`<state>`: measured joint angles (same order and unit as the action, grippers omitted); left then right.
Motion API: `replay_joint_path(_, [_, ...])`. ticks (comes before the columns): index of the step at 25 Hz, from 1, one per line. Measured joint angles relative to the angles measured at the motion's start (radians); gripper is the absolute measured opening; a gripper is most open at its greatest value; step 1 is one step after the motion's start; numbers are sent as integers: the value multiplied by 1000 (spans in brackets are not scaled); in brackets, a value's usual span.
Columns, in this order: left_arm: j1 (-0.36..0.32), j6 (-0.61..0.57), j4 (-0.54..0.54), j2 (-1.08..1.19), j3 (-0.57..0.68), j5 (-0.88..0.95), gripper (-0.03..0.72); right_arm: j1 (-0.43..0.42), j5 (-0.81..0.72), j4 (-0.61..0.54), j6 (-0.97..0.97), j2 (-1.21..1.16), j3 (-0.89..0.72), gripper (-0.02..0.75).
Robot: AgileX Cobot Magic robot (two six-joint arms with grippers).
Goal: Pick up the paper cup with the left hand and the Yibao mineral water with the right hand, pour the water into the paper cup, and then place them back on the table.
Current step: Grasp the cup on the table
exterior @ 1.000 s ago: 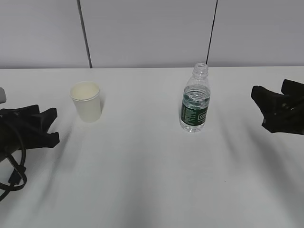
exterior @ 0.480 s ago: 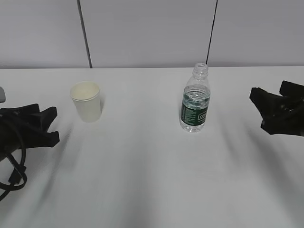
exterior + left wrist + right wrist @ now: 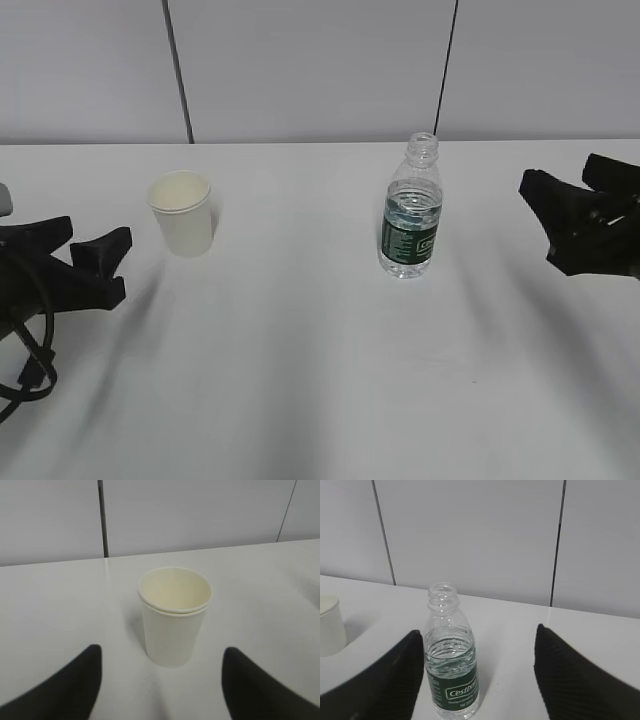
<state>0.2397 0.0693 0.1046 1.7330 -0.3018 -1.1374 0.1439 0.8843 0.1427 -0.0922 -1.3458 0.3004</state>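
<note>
both arms are at the approach step, with nothing gripped yet. the cup (image 3: 182,214) stands upright on the desk (image 3: 300,380) toward the left, and the bottle (image 3: 410,215) stands upright right of centre, well apart from the cup, uncapped and with water up to about the top of its green label.

the left claw (image 3: 95,262) sits low over the desk near the cup, on its left and a little nearer the camera. its fingers are spread wide, and in the left wrist view the cup (image 3: 174,615) is centred in the gap between the two dark fingers (image 3: 70,687), though ahead of them and not touched.

the right claw (image 3: 572,205) is well apart from the bottle, off to its right. it too is spread. in the right wrist view the bottle (image 3: 451,675) stands ahead, close to the left finger (image 3: 385,680) and not in the middle of the gap.

next, i judge, each claw should move forward until its object is between the fingers, then squeeze. the left looks well lined up and needs little more than a straight advance, with a gentle squeeze so the thin paper wall is not crushed. the right probably needs a small sideways shift to centre the bottle first, and a grip around the label band, keeping it upright since the neck is open.
</note>
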Motion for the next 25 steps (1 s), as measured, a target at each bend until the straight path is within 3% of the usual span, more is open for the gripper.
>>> replay_joint_path(3, [0,0,-2,0,0,0,561,0,-25,3,-26,-4,0,511])
replay_joint_path(6, [0,0,-1,0,0,0,589,0,-38,1,-54,-3,0,511])
replay_joint_path(12, [0,0,19,0,0,0,585,0,-40,1,-63,-8,0,511])
replay_joint_path(25, [0,15,186,0,0,0,533,0,-44,1,-76,-106,2,511])
